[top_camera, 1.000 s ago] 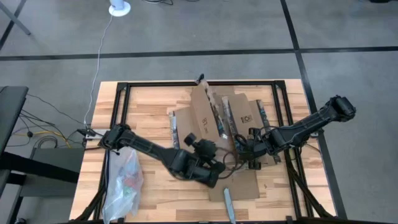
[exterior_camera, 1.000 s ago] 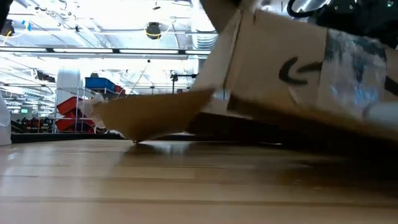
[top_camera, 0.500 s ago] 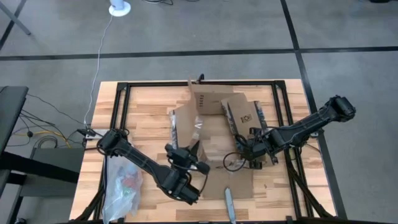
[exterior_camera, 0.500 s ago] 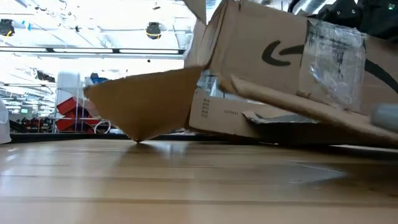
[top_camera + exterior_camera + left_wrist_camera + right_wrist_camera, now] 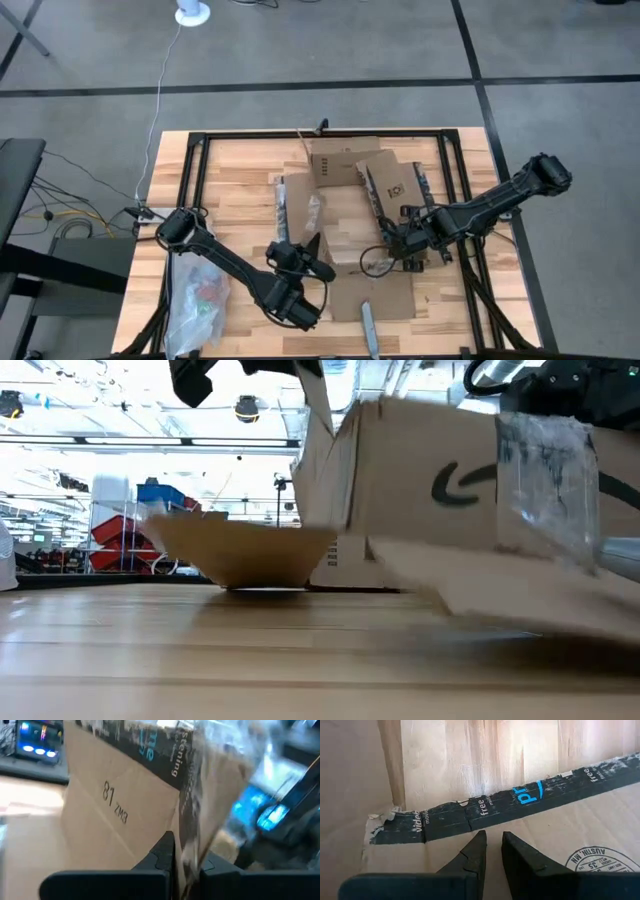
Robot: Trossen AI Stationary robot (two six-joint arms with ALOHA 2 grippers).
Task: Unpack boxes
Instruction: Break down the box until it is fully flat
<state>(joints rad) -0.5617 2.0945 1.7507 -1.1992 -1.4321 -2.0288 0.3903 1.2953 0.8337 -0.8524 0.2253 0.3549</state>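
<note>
While the brown cardboard box (image 5: 345,205) lies opened out in the middle of the wooden table (image 5: 230,170), both arms are working at it. The left gripper (image 5: 312,250) sits at the box's near left edge, its fingers (image 5: 162,855) pinched shut on a strip of torn tape and film hanging off a flap printed "81". The right gripper (image 5: 392,243) is down on the right-hand flap, just beside the round black stamp; its fingers (image 5: 472,852) are nearly together, hovering over the cardboard beside the dark printed tape strip (image 5: 520,802), and I can't tell whether they pinch anything. A clear plastic bag (image 5: 198,295) lies at the near left corner, well apart from the box.
</note>
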